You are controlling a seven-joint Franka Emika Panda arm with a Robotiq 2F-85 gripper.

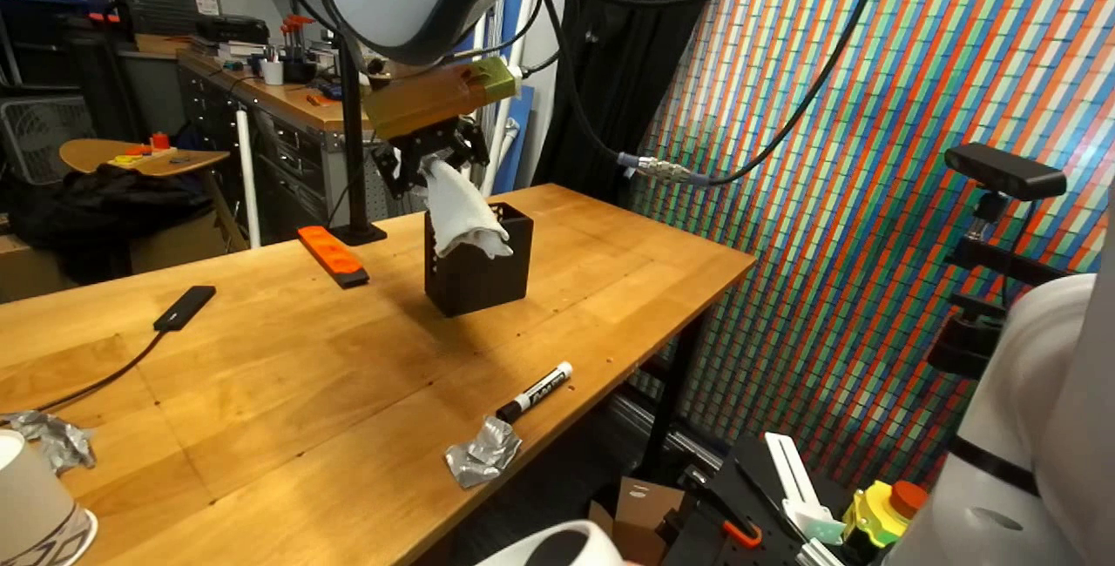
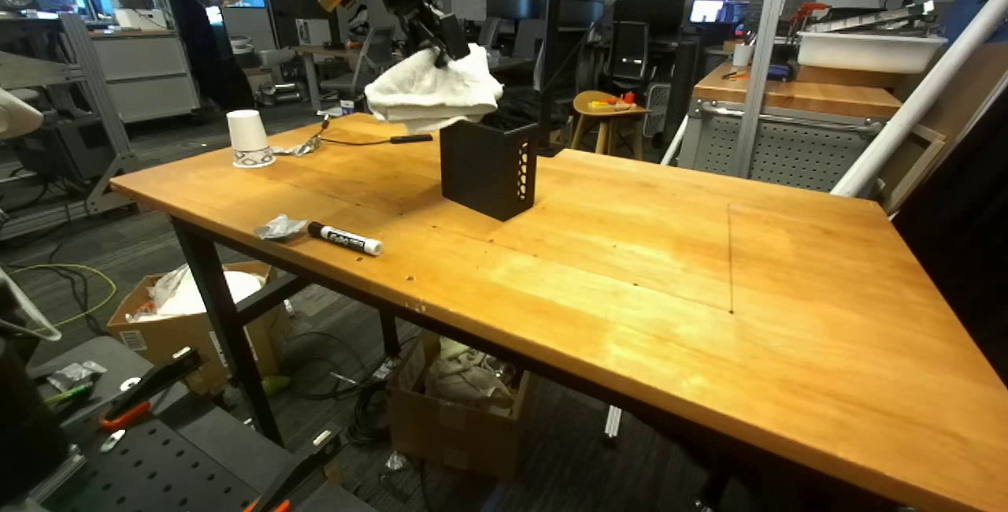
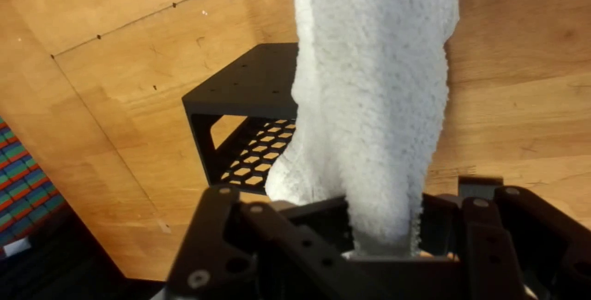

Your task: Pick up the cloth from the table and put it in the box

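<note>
My gripper (image 1: 433,158) is shut on the white cloth (image 1: 463,211), which hangs folded from the fingers. In an exterior view the gripper (image 2: 446,53) holds the cloth (image 2: 433,94) above the table, just over and to the side of the black box (image 2: 487,169). The open-topped box (image 1: 481,280) stands upright, partly behind the cloth. In the wrist view the cloth (image 3: 376,83) is pinched between the fingers (image 3: 384,219) and hides much of the box (image 3: 247,81). Part of the box's opening and honeycomb wall shows beside it. I cannot tell whether cloth and box touch.
On the wooden table (image 1: 287,392) lie a marker (image 1: 535,392), crumpled silver tape (image 1: 484,453) and an orange-and-black object (image 1: 333,256). A small black device (image 1: 184,308) with a cable and a paper cup (image 2: 249,139) are also there. A black pole (image 1: 351,139) stands behind the box.
</note>
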